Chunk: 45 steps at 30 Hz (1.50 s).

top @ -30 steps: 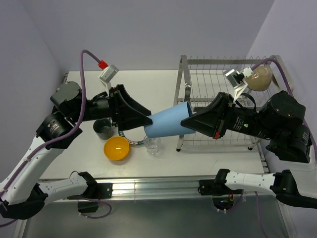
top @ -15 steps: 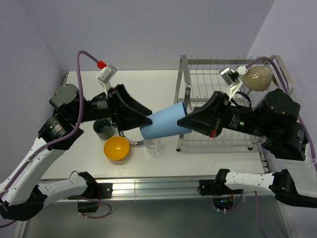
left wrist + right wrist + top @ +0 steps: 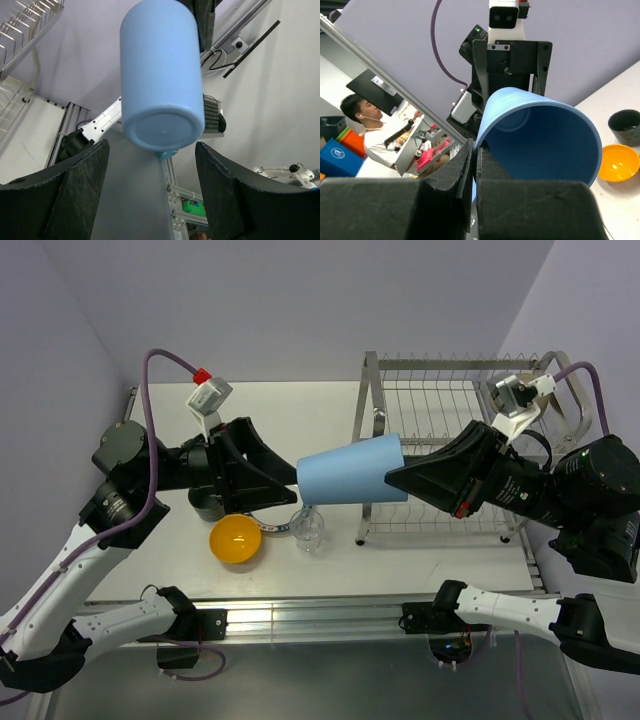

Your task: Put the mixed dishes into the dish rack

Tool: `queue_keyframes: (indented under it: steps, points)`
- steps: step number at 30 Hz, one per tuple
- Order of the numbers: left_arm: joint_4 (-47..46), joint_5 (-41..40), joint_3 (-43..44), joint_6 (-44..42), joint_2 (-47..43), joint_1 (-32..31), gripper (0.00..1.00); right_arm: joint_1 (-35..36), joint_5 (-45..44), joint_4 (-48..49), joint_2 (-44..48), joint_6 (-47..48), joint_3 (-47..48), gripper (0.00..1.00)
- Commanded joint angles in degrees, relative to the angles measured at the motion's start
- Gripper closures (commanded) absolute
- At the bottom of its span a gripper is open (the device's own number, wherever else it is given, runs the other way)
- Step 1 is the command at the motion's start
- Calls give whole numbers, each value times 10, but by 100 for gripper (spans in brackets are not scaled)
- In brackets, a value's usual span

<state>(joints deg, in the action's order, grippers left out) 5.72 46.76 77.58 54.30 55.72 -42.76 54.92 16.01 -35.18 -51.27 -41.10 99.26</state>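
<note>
The light blue tumbler (image 3: 350, 471) hangs on its side in the air between the two arms. My right gripper (image 3: 392, 477) is shut on its rim, one finger inside the mouth, as the right wrist view (image 3: 476, 150) shows on the tumbler (image 3: 540, 135). My left gripper (image 3: 295, 490) is open just left of the tumbler's base and not touching it. The left wrist view shows that base (image 3: 162, 130) above the spread left gripper (image 3: 151, 147). The dish rack (image 3: 440, 410) stands at the right. The beige bowl is hidden.
On the table lie the small orange bowl (image 3: 235, 538), the clear glass (image 3: 308, 530) and the dark mug (image 3: 205, 505), half under my left arm. A sliver of the white plate's rim (image 3: 270, 528) shows below the left gripper. Walls stand close behind and to the right.
The left gripper has stayed open and barely moved. The right gripper has carried the tumbler up and to the right, toward the rack.
</note>
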Motion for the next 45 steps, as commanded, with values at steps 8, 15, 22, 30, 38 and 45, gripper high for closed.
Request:
queue_keyframes:
  steps: [8, 15, 22, 30, 38, 45]
  points:
    - [-142, -10, -30, 65, -15, 4, 23, -4, 17, 68, 7, -21, -35, 100]
    - [-127, -6, -19, 61, -11, 3, 23, -4, 19, 80, 4, -25, -42, 100]
    - [-141, -18, -26, 70, -11, 4, 23, -5, 11, 103, 14, -25, -69, 100]
    - [-110, -218, -52, 84, -60, 4, 23, -5, -74, 294, 110, -50, -219, 100]
    - [-99, -385, -31, 68, -75, 0, 21, -5, -180, 320, 89, -4, -196, 100]
    - [-149, -456, -68, 83, -79, -3, 20, -5, -204, 381, 40, 2, -197, 100]
